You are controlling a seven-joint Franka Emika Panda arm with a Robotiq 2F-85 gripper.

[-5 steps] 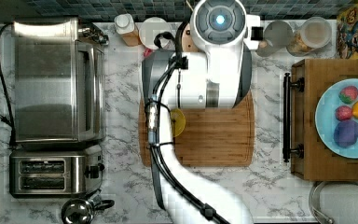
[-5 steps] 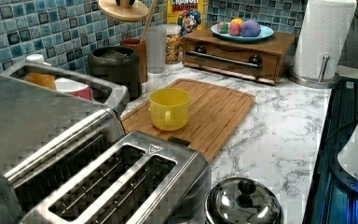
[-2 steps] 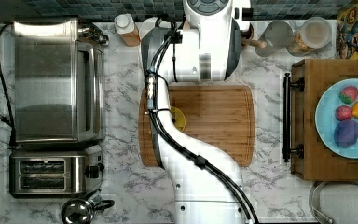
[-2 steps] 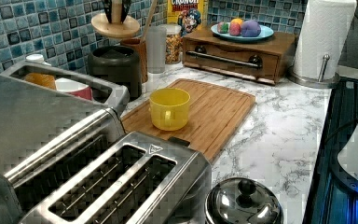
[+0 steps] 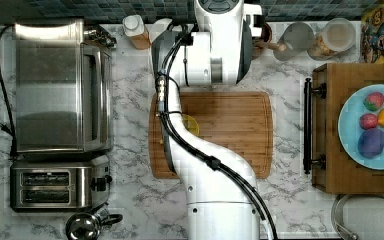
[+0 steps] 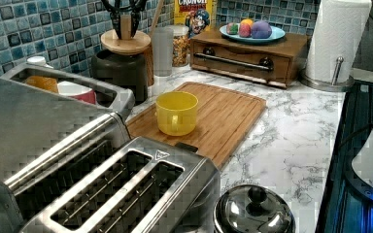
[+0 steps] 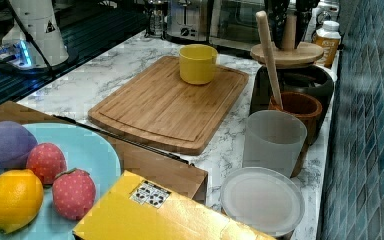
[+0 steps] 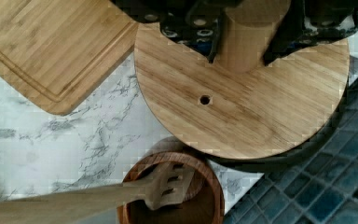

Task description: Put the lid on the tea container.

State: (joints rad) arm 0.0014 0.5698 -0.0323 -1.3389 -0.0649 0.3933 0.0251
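A round wooden lid (image 8: 242, 107) with a wooden knob (image 8: 244, 32) hangs level over the tea container (image 6: 119, 73), a black-walled tin by the tiled wall. My gripper (image 8: 242, 46) is shut on the knob, one black finger on each side. In the left view the lid (image 6: 125, 42) hangs a little above the tin's rim, with my gripper (image 6: 125, 22) above it. Lid and rim do not touch. The right view shows the lid (image 7: 287, 54) held above the open tea container (image 7: 300, 85). The tin's open top shows below the lid. In the top view my arm (image 5: 215, 45) covers both.
A brown wooden cup with a spoon (image 7: 300, 107) stands against the tin, and a frosted tumbler (image 7: 274, 140) beside that. A yellow cup (image 6: 176, 112) sits on the cutting board (image 5: 230, 130). A toaster oven (image 5: 60, 85) and a toaster (image 5: 55, 187) line the top view's left.
My arm has come down. The lid, held high above the tin a second ago, is now lower, but still above its rim.
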